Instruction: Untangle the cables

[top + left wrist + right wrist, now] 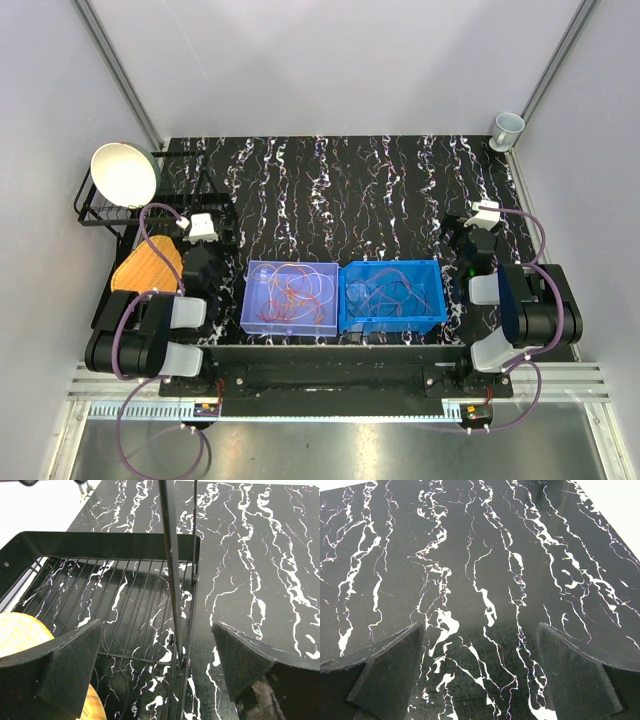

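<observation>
The cables lie in two bins at the near middle of the table. Orange and red cables (293, 287) coil in the pale blue bin (290, 297). Reddish-pink cables (388, 290) lie in the bright blue bin (393, 296). My left gripper (203, 226) is open and empty, left of the bins, over the edge of a black wire rack (115, 595). My right gripper (484, 214) is open and empty, right of the bins, over bare table (485, 595). No cable shows in either wrist view.
The black wire rack (120, 215) stands at the left with a white bowl (125, 174) in it and an orange woven piece (147, 265) beside it. A pale cup (507, 128) stands at the far right corner. White walls close in both sides.
</observation>
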Controlling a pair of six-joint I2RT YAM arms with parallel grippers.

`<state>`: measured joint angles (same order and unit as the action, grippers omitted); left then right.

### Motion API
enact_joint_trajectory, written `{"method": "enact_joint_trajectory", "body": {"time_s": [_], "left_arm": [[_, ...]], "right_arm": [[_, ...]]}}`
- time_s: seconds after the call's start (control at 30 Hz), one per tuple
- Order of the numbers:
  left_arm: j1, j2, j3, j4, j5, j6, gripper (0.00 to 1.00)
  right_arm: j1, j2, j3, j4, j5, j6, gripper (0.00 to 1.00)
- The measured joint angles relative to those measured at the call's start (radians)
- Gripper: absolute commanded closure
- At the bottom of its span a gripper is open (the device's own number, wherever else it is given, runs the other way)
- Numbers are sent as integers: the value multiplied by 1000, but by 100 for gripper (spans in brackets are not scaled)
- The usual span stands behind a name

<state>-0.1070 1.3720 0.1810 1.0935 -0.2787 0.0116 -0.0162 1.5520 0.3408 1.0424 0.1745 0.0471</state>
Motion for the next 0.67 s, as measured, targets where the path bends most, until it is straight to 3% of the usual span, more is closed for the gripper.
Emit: {"method": "enact_joint_trajectory", "body": {"time_s": [0.67], "left_arm": [[3, 0, 1, 0, 9, 0, 1]], "right_arm": [[0, 0, 0, 0, 0, 0, 0]]}}
